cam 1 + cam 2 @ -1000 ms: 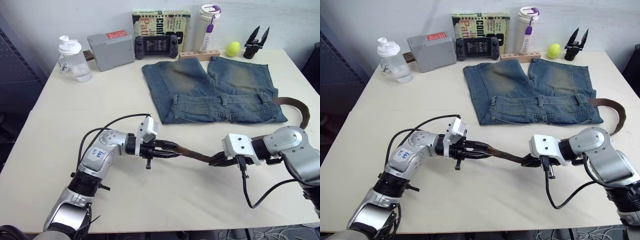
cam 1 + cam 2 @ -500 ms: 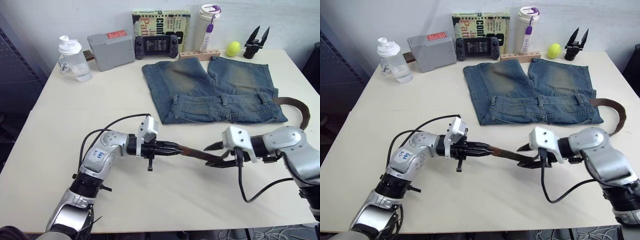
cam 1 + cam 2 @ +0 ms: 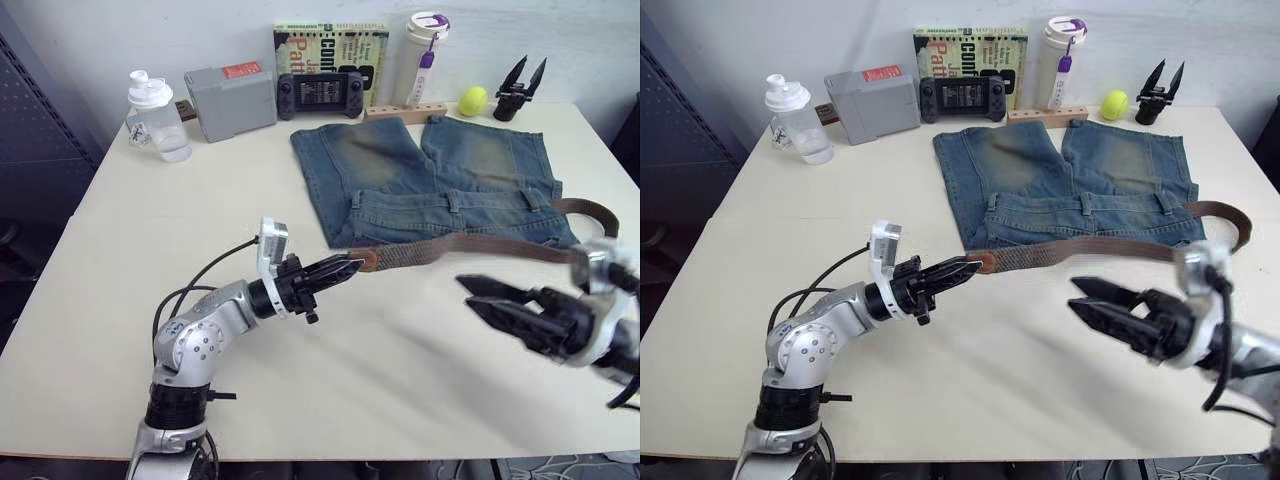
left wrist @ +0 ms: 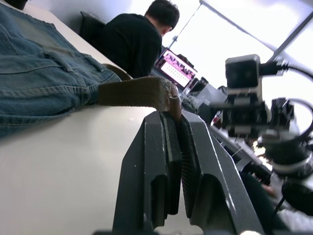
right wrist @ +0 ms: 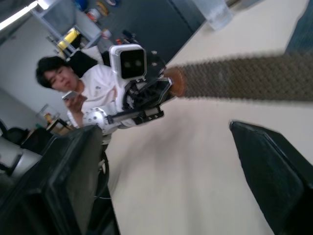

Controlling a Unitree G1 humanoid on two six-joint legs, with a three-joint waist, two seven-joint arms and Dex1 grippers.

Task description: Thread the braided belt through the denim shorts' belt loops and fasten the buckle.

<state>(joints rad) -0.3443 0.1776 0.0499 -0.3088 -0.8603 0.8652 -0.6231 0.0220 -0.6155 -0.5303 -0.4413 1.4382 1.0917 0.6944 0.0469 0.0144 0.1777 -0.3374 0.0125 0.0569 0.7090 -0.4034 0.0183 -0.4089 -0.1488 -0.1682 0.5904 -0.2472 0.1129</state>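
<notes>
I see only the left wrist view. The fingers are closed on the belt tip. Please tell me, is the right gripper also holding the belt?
Observer: No. The right gripper is open and apart from the braided belt.
Operator: Where does the belt go?
Observer: From the left gripper it runs along the waistband edge of the denim shorts, then curves around their far corner.
Operator: Is it inside any loop?
Observer: I cannot tell that.

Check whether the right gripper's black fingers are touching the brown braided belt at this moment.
Apart. In the left eye view the right gripper is open, with bare table between it and the brown braided belt; the left gripper pinches the tan tip.
</notes>
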